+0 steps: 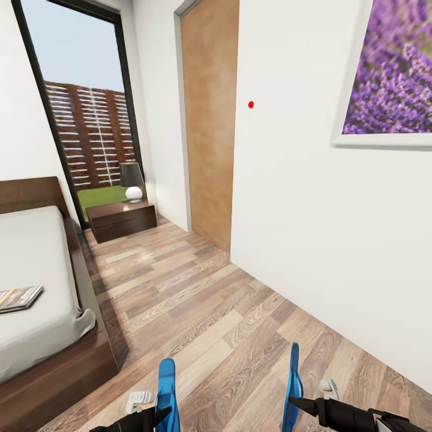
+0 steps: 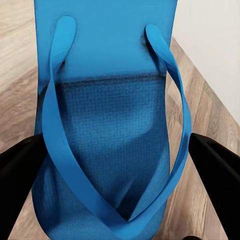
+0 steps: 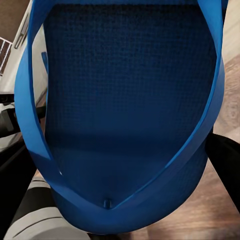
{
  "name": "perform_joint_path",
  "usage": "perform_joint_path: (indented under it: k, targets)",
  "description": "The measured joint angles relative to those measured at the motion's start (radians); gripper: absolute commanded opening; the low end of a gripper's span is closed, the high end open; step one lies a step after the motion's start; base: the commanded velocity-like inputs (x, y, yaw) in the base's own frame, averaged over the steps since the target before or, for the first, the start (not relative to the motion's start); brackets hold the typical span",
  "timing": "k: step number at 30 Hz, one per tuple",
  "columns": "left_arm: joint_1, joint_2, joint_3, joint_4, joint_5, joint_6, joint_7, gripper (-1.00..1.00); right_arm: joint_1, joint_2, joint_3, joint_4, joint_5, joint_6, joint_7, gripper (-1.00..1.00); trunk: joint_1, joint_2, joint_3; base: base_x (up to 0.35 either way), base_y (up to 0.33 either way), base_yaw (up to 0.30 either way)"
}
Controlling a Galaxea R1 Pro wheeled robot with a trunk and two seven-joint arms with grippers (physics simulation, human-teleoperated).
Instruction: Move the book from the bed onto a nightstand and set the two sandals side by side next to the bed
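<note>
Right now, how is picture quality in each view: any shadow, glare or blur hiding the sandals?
Head view: even daylight, sharp; both sandals are cut off at the lower frame edge, and the bed casts a soft shadow on the floor. Left wrist view: its sandal is crisp, with a darker shaded band across the sole. Right wrist view: its sandal is dim and underlit, with slightly soft texture.

A blue sandal [image 2: 107, 125] sits clamped between the left pincer's [image 2: 117, 170] black fingers [image 2: 17, 170] above plank floor [image 2: 210, 125]
</note>
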Motion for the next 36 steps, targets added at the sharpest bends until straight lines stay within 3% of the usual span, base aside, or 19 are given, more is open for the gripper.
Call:
perform_joint_path:
  k: [36]
  targets:
    - [0.0,0.0,0.0,0.001,0.0,0.0,0.0,-1.0,0.0,0.0,0.0,0.0,0.0,0.0,0.0,-1.0,0.0,0.0,-0.057,0.0,0.0,0.0]
